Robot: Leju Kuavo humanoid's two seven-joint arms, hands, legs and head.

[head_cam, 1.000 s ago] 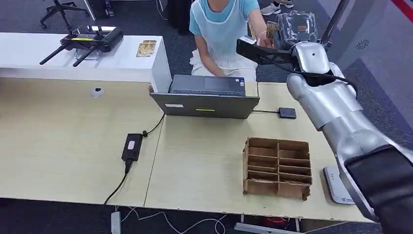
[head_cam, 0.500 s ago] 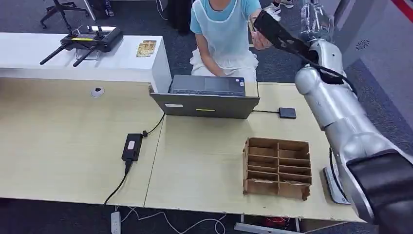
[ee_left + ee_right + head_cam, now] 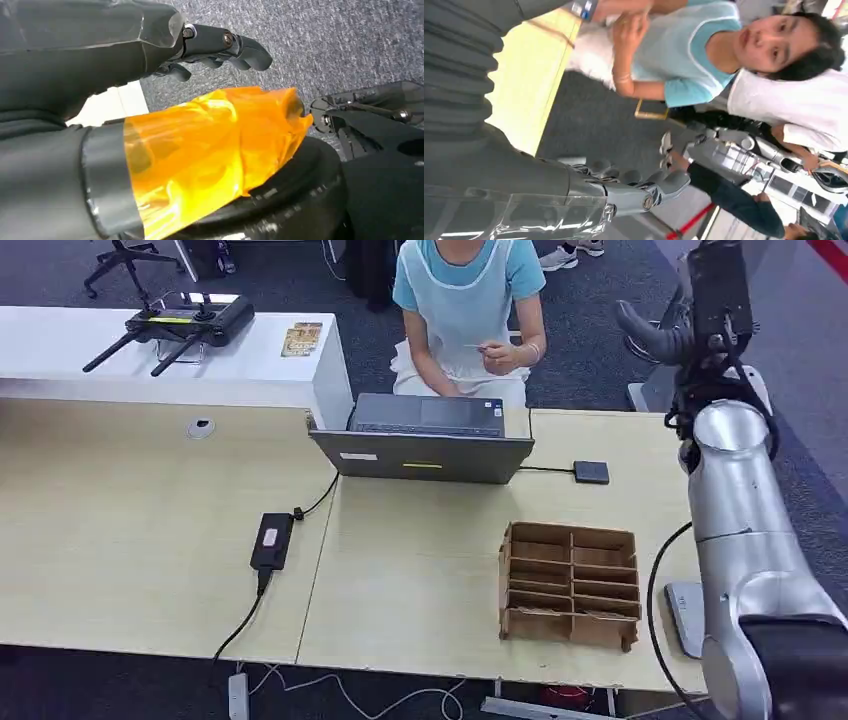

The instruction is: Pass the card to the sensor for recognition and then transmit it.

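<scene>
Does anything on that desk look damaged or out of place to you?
The brown cardboard divider tray looks worn: its front edge is ragged and its slats sit slightly crooked. The grey device near the table's right edge lies wholly on the table. Nothing looks spilled.

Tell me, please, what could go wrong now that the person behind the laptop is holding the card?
The right hand is raised high beside the person; lowering it carelessly could strike them or the laptop. The card sits in the person's fingers, away from the small black sensor, so recognition may be skipped.
</scene>
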